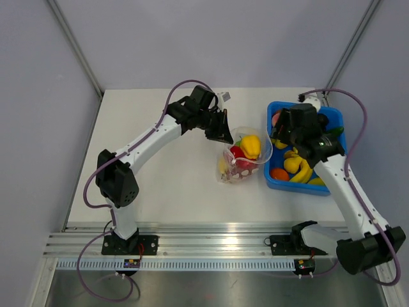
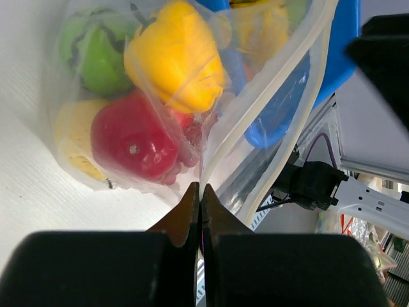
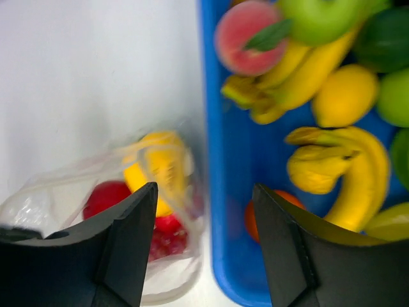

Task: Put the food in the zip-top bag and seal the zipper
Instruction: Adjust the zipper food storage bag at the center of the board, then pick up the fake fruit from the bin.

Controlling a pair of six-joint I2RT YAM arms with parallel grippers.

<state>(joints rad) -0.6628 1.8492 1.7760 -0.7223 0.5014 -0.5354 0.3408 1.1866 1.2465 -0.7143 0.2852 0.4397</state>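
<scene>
Item 1, zip-top bag (image 1: 243,161): clear and crinkled, lying on the white table (image 1: 160,185) at the centre of the top view, just left of the blue bin (image 1: 273,180), with its mouth lifted toward the upper left

Item 2, food (image 1: 250,146) inside the bag, as seen in the left wrist view:
- yellow pepper (image 2: 176,54) at top centre
- red fruit (image 2: 131,137) below it
- green piece with dark stripes (image 2: 96,51) at upper left
- pale yellow piece (image 2: 70,137) at the left edge

Item 3, zipper (image 2: 255,105): a pale ridged strip running from the upper right of the left wrist view down to the fingertips. Its two sides stand apart, unsealed

Item 4, left gripper (image 2: 200,192): jaws pressed together, pinching the bag's mouth edge

Item 5, right gripper (image 3: 204,192): jaws spread, nothing between them. It hangs over the bin's left wall, with the bag at the lower left of its view

Item 6, bin contents, right wrist view:
- peach (image 3: 246,35) at the top
- bananas (image 3: 319,64)
- lemon (image 3: 345,96)
- green fruits at the right edge
- orange piece (image 3: 252,217) low, beside the right finger
</scene>
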